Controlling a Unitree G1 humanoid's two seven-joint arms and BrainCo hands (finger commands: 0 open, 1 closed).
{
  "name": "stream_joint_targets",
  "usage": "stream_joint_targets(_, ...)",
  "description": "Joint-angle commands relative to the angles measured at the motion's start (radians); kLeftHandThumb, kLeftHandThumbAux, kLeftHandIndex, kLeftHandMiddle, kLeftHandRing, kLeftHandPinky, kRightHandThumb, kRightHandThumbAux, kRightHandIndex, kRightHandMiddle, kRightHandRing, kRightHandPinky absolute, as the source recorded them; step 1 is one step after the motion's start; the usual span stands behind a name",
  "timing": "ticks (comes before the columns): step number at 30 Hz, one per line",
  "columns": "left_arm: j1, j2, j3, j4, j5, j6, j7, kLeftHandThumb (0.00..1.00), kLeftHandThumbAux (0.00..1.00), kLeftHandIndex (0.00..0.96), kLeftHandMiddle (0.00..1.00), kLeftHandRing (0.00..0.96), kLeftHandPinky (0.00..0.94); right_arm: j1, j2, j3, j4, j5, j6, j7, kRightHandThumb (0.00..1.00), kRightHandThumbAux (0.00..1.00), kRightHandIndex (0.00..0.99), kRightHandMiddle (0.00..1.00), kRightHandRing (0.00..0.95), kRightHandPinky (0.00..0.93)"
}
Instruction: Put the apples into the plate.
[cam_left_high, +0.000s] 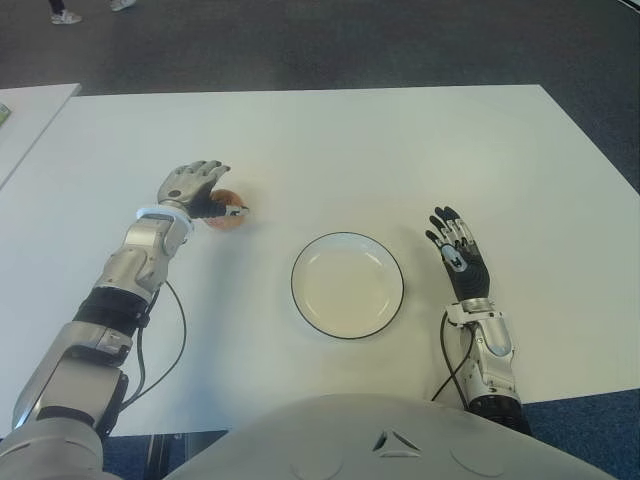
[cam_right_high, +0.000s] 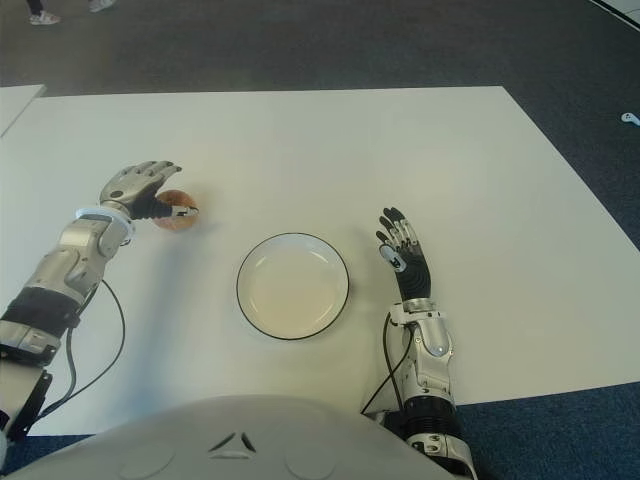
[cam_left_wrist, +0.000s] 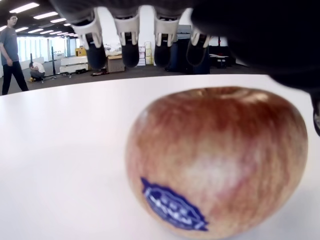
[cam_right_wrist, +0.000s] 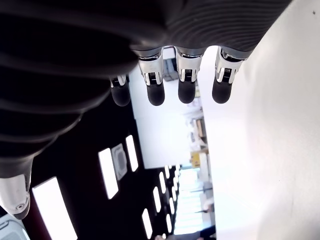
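A red-yellow apple (cam_left_high: 229, 220) with a blue sticker (cam_left_wrist: 172, 206) sits on the white table (cam_left_high: 400, 150), left of the plate. My left hand (cam_left_high: 200, 190) arches over it. In the left wrist view its fingertips (cam_left_wrist: 129, 50) hang above and beyond the apple (cam_left_wrist: 215, 160) without closing on it, and the thumb shows at the side. The white plate (cam_left_high: 347, 285) with a dark rim lies near the table's front and holds nothing. My right hand (cam_left_high: 457, 252) shows to the right of the plate with its fingers straight and holding nothing.
A second white table (cam_left_high: 20, 110) stands at the far left, with only a seam between it and this one. Dark carpet surrounds the tables. A person (cam_left_wrist: 10, 50) stands far off in the room behind, and someone's feet (cam_left_high: 65, 15) show at the top.
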Motion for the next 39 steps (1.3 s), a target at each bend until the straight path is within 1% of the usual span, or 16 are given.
stream_joint_targets(1,0.013,-0.016,-0.020,0.025,-0.005,0.014,0.012,0.291,0.304,0.004,0.000,0.000,0.041,0.067,0.014,-0.016,0.095,0.009,0.063,-0.013,0.114,0.511,0.058,0.010,0.000,0.000)
stream_joint_targets(28,0.017,-0.036,-0.080,0.146,-0.006,0.014,0.095,0.300,0.316,0.008,0.000,0.000,0.044,0.040,0.011,-0.045,0.105,0.051,0.095,0.010,0.108,0.436,0.067,0.050,0.006,0.000)
stream_joint_targets(39,0.036,-0.038,-0.094,0.139,-0.014,0.048,0.094,0.307,0.321,0.003,0.000,0.000,0.033,0.041,0.010,-0.053,0.082,0.059,0.112,0.010,0.109,0.450,0.071,0.058,0.009,0.000)
